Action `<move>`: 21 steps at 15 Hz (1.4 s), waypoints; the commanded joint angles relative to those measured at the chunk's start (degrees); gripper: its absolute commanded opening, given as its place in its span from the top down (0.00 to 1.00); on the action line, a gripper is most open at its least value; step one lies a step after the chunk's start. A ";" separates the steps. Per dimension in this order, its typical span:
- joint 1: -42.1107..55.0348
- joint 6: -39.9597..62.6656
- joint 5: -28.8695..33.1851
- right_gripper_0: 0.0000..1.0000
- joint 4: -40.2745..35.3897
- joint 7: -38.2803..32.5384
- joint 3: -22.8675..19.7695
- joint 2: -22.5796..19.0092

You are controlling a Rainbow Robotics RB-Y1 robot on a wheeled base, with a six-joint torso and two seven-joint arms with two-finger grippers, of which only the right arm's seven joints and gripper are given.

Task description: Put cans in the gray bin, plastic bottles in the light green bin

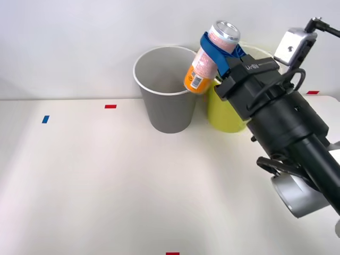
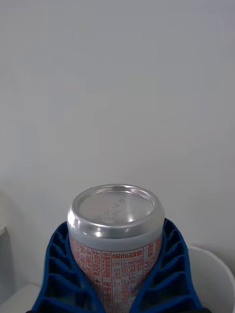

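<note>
Clamping the tilted can (image 1: 210, 56) in the right gripper (image 1: 217, 53) just beside the gray bin (image 1: 166, 114) rim, risking missing it if let go now.

Glossy metal can (image 1: 212, 54), ribbed pincer (image 1: 220, 50)

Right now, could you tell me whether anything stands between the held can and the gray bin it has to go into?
Nothing visible does. The right gripper holds the can tilted in the air, its orange end above the gray bin's near-right rim. The bin's mouth is open, with nothing seen inside. The yellow-green bin stands beside it, to its right.
</note>
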 commanded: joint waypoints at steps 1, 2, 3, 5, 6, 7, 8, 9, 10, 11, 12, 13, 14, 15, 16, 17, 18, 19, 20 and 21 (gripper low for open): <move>-6.34 3.25 0.68 1.00 3.58 0.46 2.76 2.13; -9.50 2.81 1.12 1.00 7.62 0.55 3.64 3.54; -11.70 2.37 1.21 1.00 10.52 0.55 3.81 4.77; -16.36 2.28 1.91 1.00 17.03 1.17 4.34 7.23; -19.61 2.28 2.00 1.00 21.33 1.43 4.61 8.37; -21.80 2.28 2.00 1.00 24.58 1.61 4.78 9.16; -24.00 2.28 2.18 1.00 27.84 1.87 4.96 9.86; -26.55 2.28 2.44 1.00 31.79 2.22 5.40 10.57; -28.22 2.28 3.14 1.00 34.34 2.48 5.48 11.09; -29.54 2.20 3.94 1.00 36.62 2.75 5.57 11.62; -31.03 2.20 4.55 1.00 39.53 3.01 5.92 11.89; -32.00 2.20 4.64 1.00 41.28 3.28 6.36 11.97; -32.79 2.20 4.90 1.00 42.69 3.63 6.63 11.97; -33.14 2.20 5.34 1.00 43.92 3.89 7.15 11.89; -33.14 2.20 5.34 1.00 44.01 4.07 7.33 11.62; -33.14 2.20 5.34 1.00 44.01 4.07 7.51 11.36; -33.14 2.20 5.34 1.00 44.01 4.07 7.51 11.18; -33.14 2.02 5.34 1.00 44.01 3.98 7.51 11.01; -33.14 1.76 5.34 1.00 44.01 3.63 7.51 10.83; -33.14 1.76 5.34 0.81 44.01 3.45 7.51 10.66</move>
